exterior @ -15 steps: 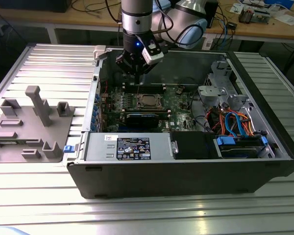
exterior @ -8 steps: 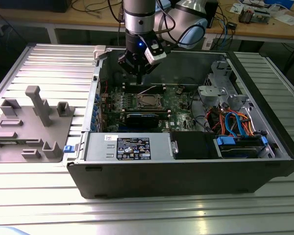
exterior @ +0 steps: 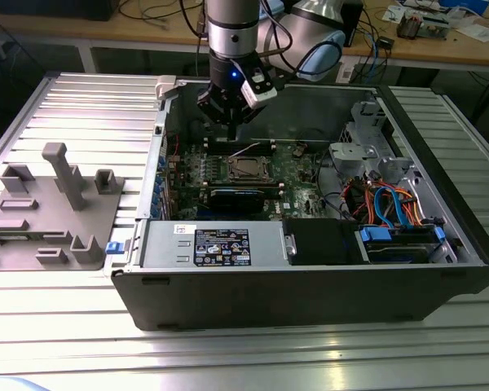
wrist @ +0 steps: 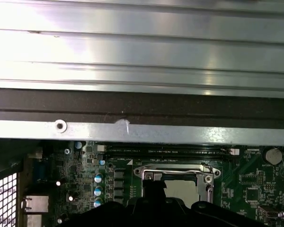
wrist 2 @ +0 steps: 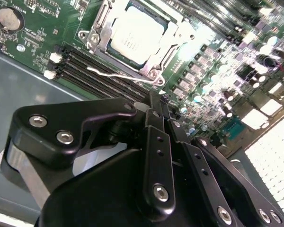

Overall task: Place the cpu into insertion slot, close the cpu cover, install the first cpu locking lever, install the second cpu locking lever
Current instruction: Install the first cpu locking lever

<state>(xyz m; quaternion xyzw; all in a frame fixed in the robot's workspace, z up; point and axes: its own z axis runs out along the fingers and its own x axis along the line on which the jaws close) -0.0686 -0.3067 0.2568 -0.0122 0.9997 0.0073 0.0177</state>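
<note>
The cpu [wrist 2: 136, 34], silver-topped, lies in the insertion slot [wrist 2: 91, 39] of the green motherboard [exterior: 301, 175]; it also appears in the exterior view as the cpu [exterior: 250, 169] and in the first wrist view as the cpu [wrist: 183, 189]. The cpu cover [wrist 2: 177, 37] lies flat around the chip as a metal frame. A thin wire locking lever [wrist 2: 118, 74] runs beside the socket, over the memory slots, and looks unlatched. My gripper [exterior: 228, 122] hangs just above the board behind the socket. In the second wrist view, the gripper [wrist 2: 158, 103] has its black fingers [wrist 2: 156, 142] together, holding nothing.
The open computer case [exterior: 310, 301] walls in the board on all sides. A power supply [exterior: 216, 244] and a drive bay with blue and orange cables [exterior: 395, 212] sit along the near side. A grey fixture tray [exterior: 49, 212] lies outside at the exterior view's left.
</note>
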